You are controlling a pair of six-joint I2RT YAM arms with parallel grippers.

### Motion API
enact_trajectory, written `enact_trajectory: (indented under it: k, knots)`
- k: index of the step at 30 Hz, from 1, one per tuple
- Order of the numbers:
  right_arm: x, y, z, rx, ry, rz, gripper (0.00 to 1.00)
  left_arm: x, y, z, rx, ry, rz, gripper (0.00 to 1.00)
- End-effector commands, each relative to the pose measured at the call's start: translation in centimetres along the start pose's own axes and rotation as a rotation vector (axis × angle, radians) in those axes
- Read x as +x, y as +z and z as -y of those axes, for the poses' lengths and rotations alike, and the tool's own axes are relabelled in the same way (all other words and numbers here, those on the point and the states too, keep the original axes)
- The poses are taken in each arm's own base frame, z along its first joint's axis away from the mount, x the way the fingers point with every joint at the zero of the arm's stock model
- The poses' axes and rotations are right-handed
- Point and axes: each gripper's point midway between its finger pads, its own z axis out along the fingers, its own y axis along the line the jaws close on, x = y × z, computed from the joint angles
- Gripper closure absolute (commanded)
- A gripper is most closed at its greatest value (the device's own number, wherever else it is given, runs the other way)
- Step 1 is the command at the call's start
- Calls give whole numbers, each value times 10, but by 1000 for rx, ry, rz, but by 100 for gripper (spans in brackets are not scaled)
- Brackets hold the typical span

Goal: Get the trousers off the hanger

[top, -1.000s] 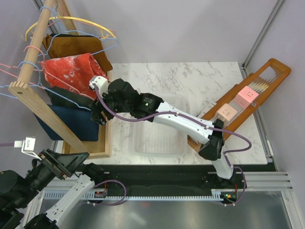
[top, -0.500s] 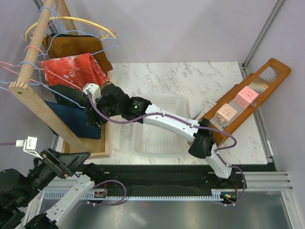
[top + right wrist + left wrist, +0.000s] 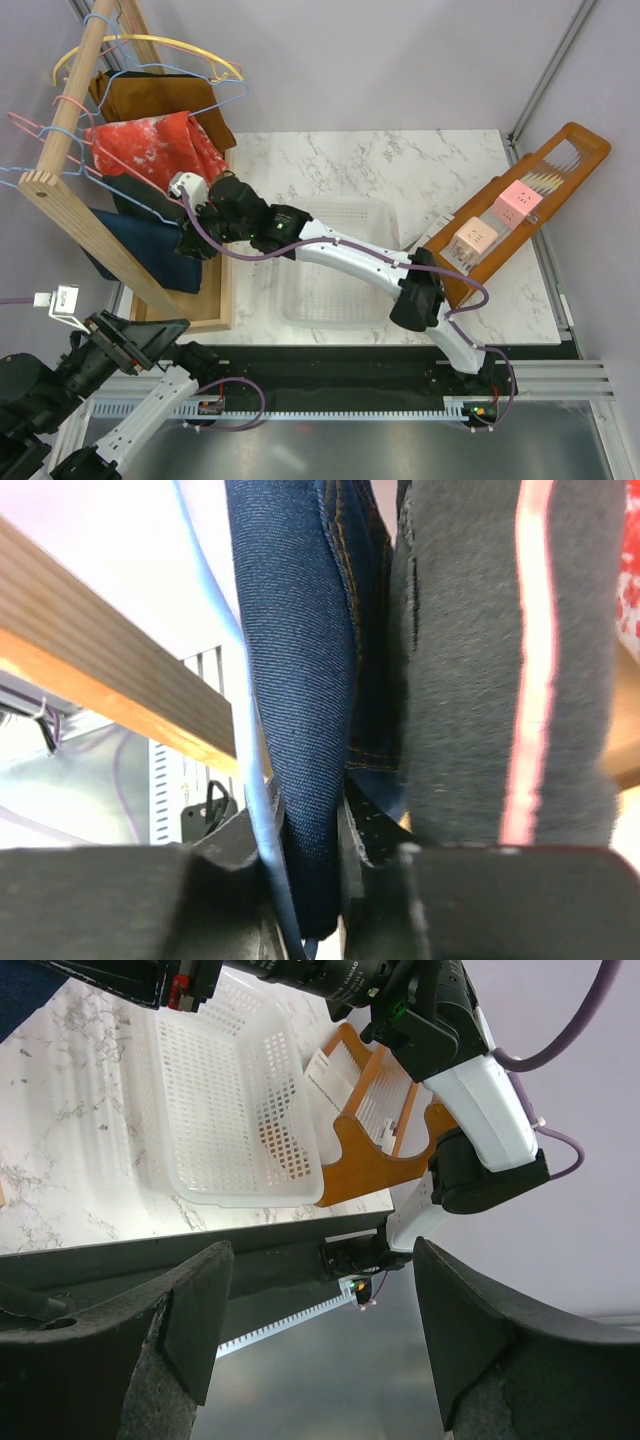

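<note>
The dark blue denim trousers (image 3: 150, 258) hang folded over a blue wire hanger (image 3: 245, 730) on the wooden rail (image 3: 90, 230) at the left. Behind them hang the black trousers (image 3: 135, 200). My right gripper (image 3: 192, 245) reaches into the rack and is shut on the lower fold of the denim (image 3: 300, 680); in the right wrist view (image 3: 320, 880) the cloth is pinched between the jaws, with the blue wire at the left jaw. Charcoal cloth (image 3: 470, 660) with a pink wire hangs just right of it. My left gripper (image 3: 320, 1340) stays open and holds nothing at the near left.
A red white-mottled cloth (image 3: 150, 145) and a brown garment (image 3: 160, 100) hang further back on the same rail. A white perforated basket (image 3: 335, 270) sits mid-table under the right arm. A wooden rack (image 3: 520, 210) with pink boxes lies at the right.
My right gripper moved left into the hanging denim trousers and its jaws closed on the fold. The left arm has not moved.
</note>
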Motion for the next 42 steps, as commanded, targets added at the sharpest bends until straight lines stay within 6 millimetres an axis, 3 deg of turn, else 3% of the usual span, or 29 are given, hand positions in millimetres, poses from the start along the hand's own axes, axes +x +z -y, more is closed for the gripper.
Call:
enact_trajectory:
  k: [1, 2, 3, 10, 15, 21, 32, 37, 42]
  knots:
    - [-48, -10, -20, -58, -46, 130, 89, 5, 8, -5, -42, -14, -45, 20]
    - [-55, -15, -23, -63, -49, 144, 98, 5, 8, -4, -37, -15, -43, 20]
    - [-58, -18, -25, -64, -47, 148, 100, 3, 9, -2, -34, -15, -40, 20]
    - [-94, -54, -46, -71, -71, 231, 100, 2, 20, 4, -18, -17, -52, 20]
    - [-131, -87, -65, -96, -67, 336, 100, 2, 25, 8, -7, -17, -58, 20]
    - [-154, -113, -84, -145, -63, 402, 100, 0, 27, 11, 3, -18, -58, 21]
    - [-149, -145, -105, -162, -86, 400, 100, -8, 27, 29, 70, -36, -36, 21]
    - [-133, -158, -100, -127, -83, 373, 100, -14, 29, 52, 157, -31, -40, 21]
    - [-131, -175, -97, -95, -81, 386, 100, -25, 32, 79, 229, -3, -57, 21]
